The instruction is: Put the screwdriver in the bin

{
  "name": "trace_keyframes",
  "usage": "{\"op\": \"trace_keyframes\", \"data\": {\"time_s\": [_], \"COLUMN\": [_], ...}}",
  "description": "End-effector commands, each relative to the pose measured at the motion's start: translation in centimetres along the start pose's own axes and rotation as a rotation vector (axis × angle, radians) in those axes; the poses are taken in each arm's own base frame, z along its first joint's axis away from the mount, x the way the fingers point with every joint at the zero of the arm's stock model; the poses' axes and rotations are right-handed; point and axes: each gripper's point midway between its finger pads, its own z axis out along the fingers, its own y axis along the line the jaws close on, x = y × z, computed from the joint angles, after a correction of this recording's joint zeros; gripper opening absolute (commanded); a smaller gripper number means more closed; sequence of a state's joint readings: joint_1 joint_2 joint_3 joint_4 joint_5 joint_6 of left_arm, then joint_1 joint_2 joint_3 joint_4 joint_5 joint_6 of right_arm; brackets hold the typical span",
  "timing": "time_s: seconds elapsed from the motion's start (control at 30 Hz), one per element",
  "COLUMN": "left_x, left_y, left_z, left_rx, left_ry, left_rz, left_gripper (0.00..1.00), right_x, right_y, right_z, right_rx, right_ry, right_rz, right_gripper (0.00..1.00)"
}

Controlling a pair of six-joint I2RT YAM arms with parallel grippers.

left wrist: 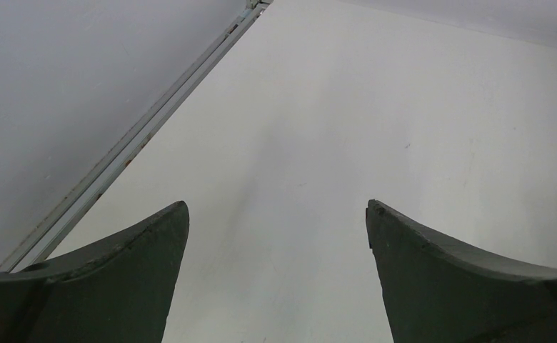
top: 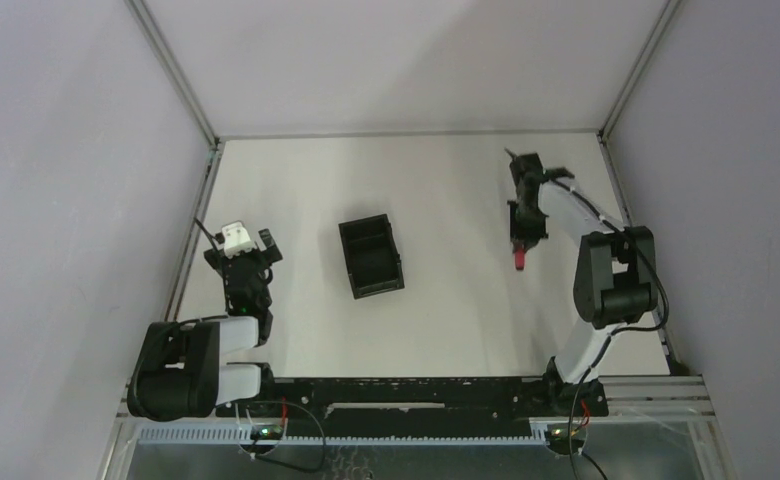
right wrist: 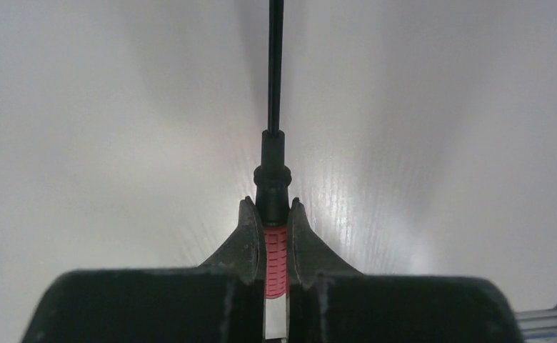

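My right gripper (top: 521, 248) is shut on the screwdriver (top: 520, 263) at the table's right side, well right of the bin. In the right wrist view the fingers (right wrist: 247, 236) clamp the red handle (right wrist: 276, 254). The black collar and thin shaft run straight ahead past the fingertips, over bare table. The black bin (top: 371, 257) with its single compartment stands near the table's middle, tilted slightly, and looks empty. My left gripper (top: 250, 252) is open and empty at the left, near the side rail. Its two dark fingers (left wrist: 147, 264) stand wide apart over bare white table.
White walls enclose the table on three sides. A metal rail (left wrist: 140, 136) runs along the left edge, close to my left gripper, and another runs along the right edge (top: 626, 210). A black bar (top: 396, 392) with cables lies at the near edge between the arm bases.
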State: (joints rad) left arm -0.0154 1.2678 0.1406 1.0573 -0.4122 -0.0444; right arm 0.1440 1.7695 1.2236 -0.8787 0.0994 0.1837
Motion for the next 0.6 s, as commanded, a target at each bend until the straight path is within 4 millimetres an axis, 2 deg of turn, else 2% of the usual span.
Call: {"op": "trace_keyframes", "data": {"time_s": [0.0,0.1,0.17,0.27,0.33,0.37,0.43,0.53,0.57], "left_x": [-2.5,-2.4,-2.5,-2.4,-2.4,-2.5,-2.5,-2.4,-2.4], "left_y": [-0.6,-0.6,-0.6,-0.6,-0.6,-0.6,-0.6,-0.6,-0.6], "left_z": [0.9,0.9,0.9,0.9,0.9,0.9,0.9,0.9,0.9], "left_rx": [0.011,0.011,0.012,0.013,0.012,0.012,0.012,0.012,0.012], "left_ry": [-0.066,-0.066,-0.067,-0.066,-0.066,-0.067,-0.066,-0.066,-0.066], "left_rz": [-0.018,-0.018,-0.018,-0.018,-0.018,-0.018,-0.017,-0.018,-0.018], "left_gripper": [0.98,0.98,0.98,0.98,0.98,0.98,0.98,0.98,0.98], "right_x": [-2.5,-2.4,-2.6,-3.6,-4.3,-4.7,-5.2,-4.5,-4.5], "right_y": [-1.2,-1.4,-1.5,-0.2,1.8,3.3,7.8,17.1,19.6], "right_z": [-10.3,-15.5,-17.8,-19.7,-20.0,-20.2,-20.7,-22.2,-22.6], "right_rx": [0.033,0.028,0.031,-0.023,-0.094,-0.140,-0.250,-0.447,-0.502], "right_ry": [-0.086,-0.091,-0.128,-0.216,-0.255,-0.274,-0.318,-0.372,-0.390], "right_rz": [-0.015,0.009,0.027,0.040,0.050,0.046,-0.007,-0.172,-0.213], "right_gripper": [0.00,0.00,0.00,0.00,0.00,0.00,0.00,0.00,0.00]}}
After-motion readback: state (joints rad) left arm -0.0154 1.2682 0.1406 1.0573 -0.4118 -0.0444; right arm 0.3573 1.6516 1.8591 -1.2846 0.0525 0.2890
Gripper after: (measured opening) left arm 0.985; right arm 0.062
